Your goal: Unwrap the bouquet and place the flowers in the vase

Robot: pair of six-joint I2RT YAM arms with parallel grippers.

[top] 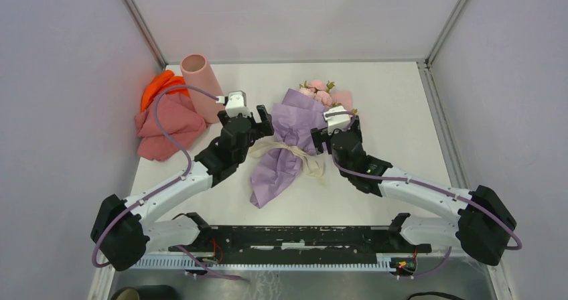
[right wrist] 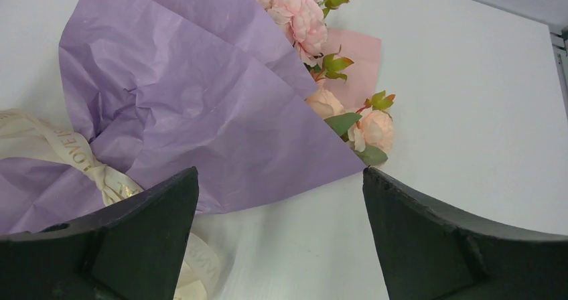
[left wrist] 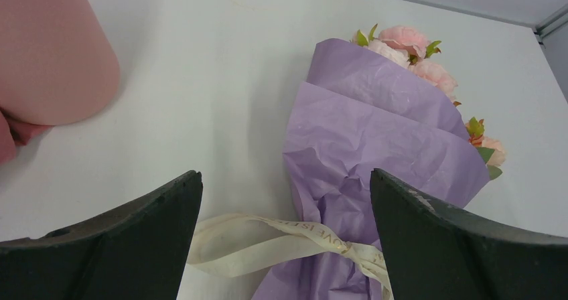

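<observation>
Well, the bouquet (top: 288,139) lies flat in the middle of the white desk (top: 402,112). Its blooms point toward the far wall and the crumpled tail of lilac paper points toward the arms. The cream ribbon (top: 301,158) is tied around its narrow waist, with loose loops spilling onto the desk on both sides. The flowers (top: 320,91), pale pink with bits of green leaf, peek out of the wide far end, and a corner of the pink inner sheet (right wrist: 355,52) shows behind them.

The left end effector (top: 258,127) hovers just beside the wrap on its left, fingers spread wide and gripping nothing. From its own camera, the purple paper and a ribbon loop fill the gap between the fingers. The right end effector (top: 321,139) hovers above the opposite flank, likewise spread wide with nothing pinched. Neither one actually touches the paper.

The vase (top: 201,82) is at the far left of the desk, well apart from the blooms and close behind the left wrist. A salmon-pink cloth (top: 167,129) is bunched against it, and an orange cloth (top: 159,86) lies just beyond.
</observation>
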